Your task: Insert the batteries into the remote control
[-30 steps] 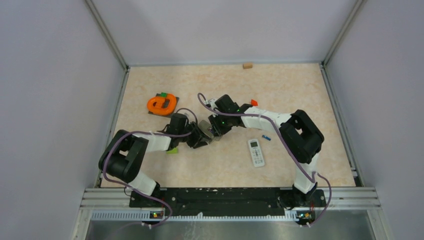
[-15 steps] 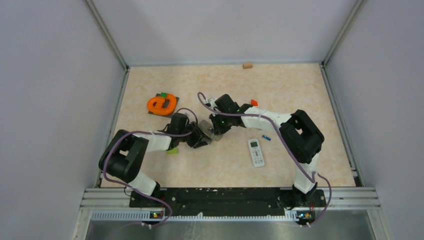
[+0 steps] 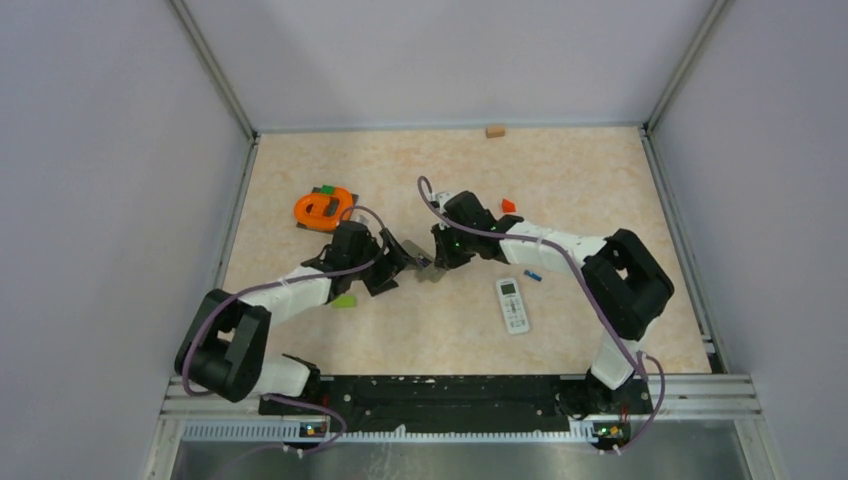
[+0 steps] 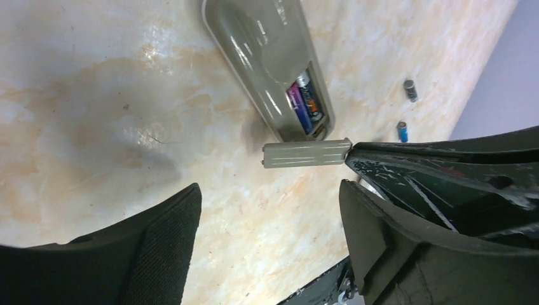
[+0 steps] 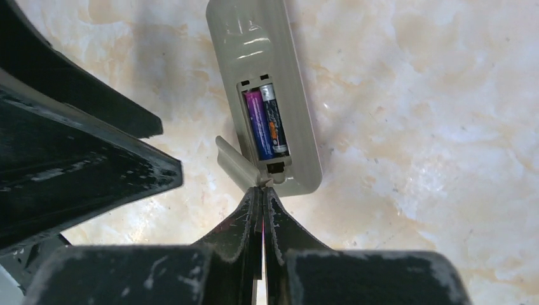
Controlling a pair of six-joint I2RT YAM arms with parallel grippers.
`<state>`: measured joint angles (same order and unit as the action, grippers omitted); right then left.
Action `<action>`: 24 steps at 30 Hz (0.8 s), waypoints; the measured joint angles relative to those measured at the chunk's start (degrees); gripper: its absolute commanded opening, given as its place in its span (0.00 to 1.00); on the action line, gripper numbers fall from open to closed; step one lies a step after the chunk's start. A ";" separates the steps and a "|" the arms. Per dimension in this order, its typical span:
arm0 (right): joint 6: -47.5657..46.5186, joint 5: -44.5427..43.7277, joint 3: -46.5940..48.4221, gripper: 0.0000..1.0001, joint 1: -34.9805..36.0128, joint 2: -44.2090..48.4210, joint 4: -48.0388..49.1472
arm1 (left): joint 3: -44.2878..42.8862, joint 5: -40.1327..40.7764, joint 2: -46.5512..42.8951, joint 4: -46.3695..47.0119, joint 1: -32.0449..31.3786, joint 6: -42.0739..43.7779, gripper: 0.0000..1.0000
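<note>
Top external view: the beige marbled worktop (image 3: 600, 180) carries two white-and-black arms that meet near its centre. The left arm (image 3: 300, 288) reaches in from 7 o'clock and the right arm (image 3: 560, 245) from 4 o'clock. The left fingers (image 4: 381, 222) stand wide apart with only bare worktop between them. At their 3 o'clock, the right fingers (image 5: 260, 197) are pressed flat together.

A grey plastic remote control (image 5: 299, 95) lies face down by both sets of fingers, its battery compartment (image 5: 274, 168) uncovered. Two batteries sit side by side inside: a purple battery (image 5: 257, 124) on the 9 o'clock side and a black battery with orange print (image 5: 274, 121) on the 3 o'clock side.

A white remote with a small screen (image 3: 512, 305) lies at 4 o'clock of the grey one, well apart. An orange plastic ring on a dark square plate (image 3: 325, 208) sits at 10 o'clock.

The grey compartment cover (image 5: 234, 164) is off the opening and tilted, one end at the right fingertips. They pinch it.

A green wedge (image 3: 345, 300) lies beside the left arm, and a red wedge (image 3: 508, 205) lies just beyond the right arm. A small wooden block (image 3: 494, 130) sits at the 12 o'clock edge.

Two loose batteries rest on the worktop away from the grey remote: a blue battery (image 4: 402, 131) and a dark battery (image 4: 410, 89).
</note>
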<state>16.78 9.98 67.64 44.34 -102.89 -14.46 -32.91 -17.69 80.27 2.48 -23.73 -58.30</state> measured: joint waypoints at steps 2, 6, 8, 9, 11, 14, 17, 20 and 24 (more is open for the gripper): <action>2.23 -0.37 -1.92 0.00 -0.42 2.08 0.79 | -0.59 1.66 -2.25 -2.10 0.02 0.87 0.91; 5.77 -0.42 -5.51 0.00 -1.29 5.77 2.43 | -2.62 4.81 -4.85 -5.31 0.61 3.10 0.97; 8.26 0.33 -8.44 0.00 -2.43 8.70 3.67 | -4.57 5.88 -5.01 -7.19 1.36 4.63 0.99; 9.31 0.57 -9.49 0.00 -3.04 9.79 4.24 | -5.55 6.38 -4.90 -7.82 1.70 5.31 0.99; 11.30 0.90 -11.10 0.00 -4.20 11.37 5.53 | -7.93 7.10 -4.22 -8.90 2.47 6.64 0.99; 14.99 1.64 -13.29 0.00 -5.64 12.76 8.24 | -12.39 6.62 -0.76 -9.35 4.15 7.98 0.99; 20.46 2.19 -16.28 0.00 -6.82 14.03 12.48 | -15.87 5.92 3.96 -9.40 5.97 9.14 0.97; 26.69 2.08 -19.71 0.00 -8.20 15.58 16.46 | -19.32 4.22 9.79 -9.77 8.00 10.21 0.92; 31.54 1.84 -21.73 0.00 -8.63 17.38 18.47 | -21.46 -0.13 17.05 -8.79 10.32 11.19 0.72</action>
<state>48.31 11.81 45.91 35.70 -85.52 4.01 -54.37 -17.82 97.32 -6.31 -13.41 -47.11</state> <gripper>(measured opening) 0.007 0.858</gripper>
